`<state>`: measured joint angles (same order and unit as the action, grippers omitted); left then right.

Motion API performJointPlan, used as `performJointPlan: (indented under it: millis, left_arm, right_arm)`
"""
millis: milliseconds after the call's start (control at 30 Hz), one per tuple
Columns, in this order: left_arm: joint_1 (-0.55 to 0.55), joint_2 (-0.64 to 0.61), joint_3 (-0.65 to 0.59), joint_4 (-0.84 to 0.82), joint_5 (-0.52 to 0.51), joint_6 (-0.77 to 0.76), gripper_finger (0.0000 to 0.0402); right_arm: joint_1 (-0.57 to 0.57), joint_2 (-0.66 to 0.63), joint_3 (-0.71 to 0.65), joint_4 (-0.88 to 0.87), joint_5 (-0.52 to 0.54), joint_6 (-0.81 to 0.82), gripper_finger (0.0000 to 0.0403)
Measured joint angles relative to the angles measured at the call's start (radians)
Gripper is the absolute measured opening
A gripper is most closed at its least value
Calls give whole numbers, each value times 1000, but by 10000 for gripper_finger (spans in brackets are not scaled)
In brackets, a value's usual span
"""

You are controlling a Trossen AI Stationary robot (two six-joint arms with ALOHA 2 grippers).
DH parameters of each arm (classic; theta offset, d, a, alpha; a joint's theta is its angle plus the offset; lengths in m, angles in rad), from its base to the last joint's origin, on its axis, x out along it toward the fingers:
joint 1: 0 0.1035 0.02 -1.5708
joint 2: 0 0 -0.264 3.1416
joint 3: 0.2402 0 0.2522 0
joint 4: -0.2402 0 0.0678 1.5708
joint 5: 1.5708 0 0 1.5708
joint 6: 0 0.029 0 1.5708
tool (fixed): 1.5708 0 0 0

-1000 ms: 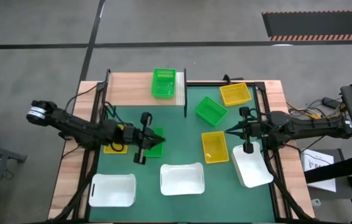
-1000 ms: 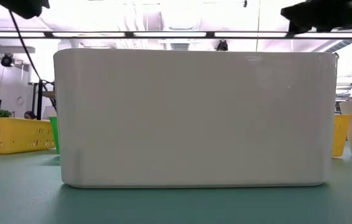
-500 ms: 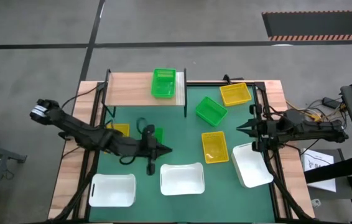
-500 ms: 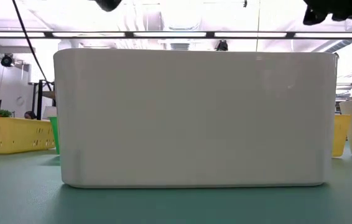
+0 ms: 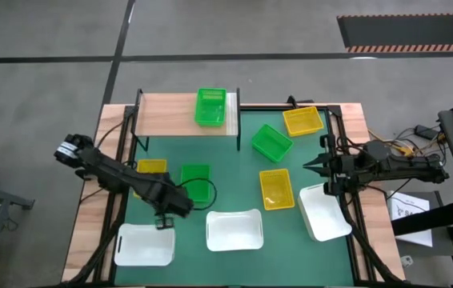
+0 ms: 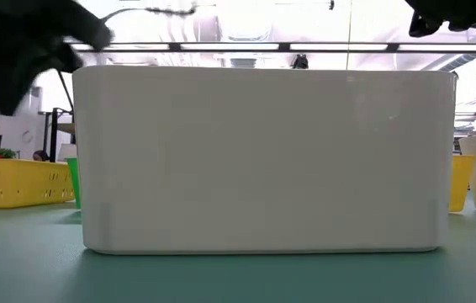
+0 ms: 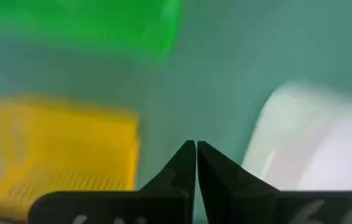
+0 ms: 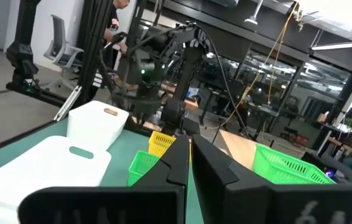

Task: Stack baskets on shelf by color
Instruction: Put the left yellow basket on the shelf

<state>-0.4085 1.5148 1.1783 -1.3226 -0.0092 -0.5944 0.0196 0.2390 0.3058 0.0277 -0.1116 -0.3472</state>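
The left gripper's fingers are being kept pressed together with nothing between them, just above the far rim of the white basket at the near left, with a yellow basket and a green basket lying just beyond on the green mat. The right gripper's fingers are likewise being held shut and empty, near the far end of the white basket at the right, close to another yellow basket. Only one green basket is being carried by the shelf so far; the middle white basket, a green one and a yellow one are sitting loose on the table. The likely snag: with the fingers shut this low, the white basket's rim could get knocked or shoved instead of gripped, and a shoved basket could bump into its neighbours.
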Motion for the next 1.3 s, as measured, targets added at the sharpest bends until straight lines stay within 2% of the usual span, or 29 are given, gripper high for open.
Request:
performJointPlan:
  millis: [67,133,233,400,567,700,833,967,1067,1233,1300]
  left_arm:
    - [-1,-10,-25,-56,12,-1,0]
    - [6,-31,-46,-49,54,33,2]
    - [8,-77,-82,-49,62,78,18]
    - [8,-147,-160,-39,56,85,81]
    - [7,-187,-251,20,-45,94,148]
    - [10,-187,-317,103,-54,137,163]
    - [10,-170,-371,172,-54,131,155]
    - [10,-143,-390,189,-54,131,131]
    - [10,-133,-386,191,-54,132,99]
    - [10,-133,-368,189,-53,133,16]
    - [10,-136,-355,188,-52,129,8]
  right_arm:
    - [0,0,0,-1,0,0,11]
    - [0,0,0,-1,0,0,11]
    - [0,0,0,-4,0,0,11]
    - [0,0,0,-19,0,12,11]
    - [0,0,0,-22,0,15,11]
    - [0,0,0,-24,0,15,11]
    - [0,0,1,-25,0,15,11]
    - [0,0,1,-25,7,15,11]
    - [0,0,1,-27,7,16,11]
    - [0,-1,1,-30,7,24,11]
    - [0,-1,1,-31,7,25,11]
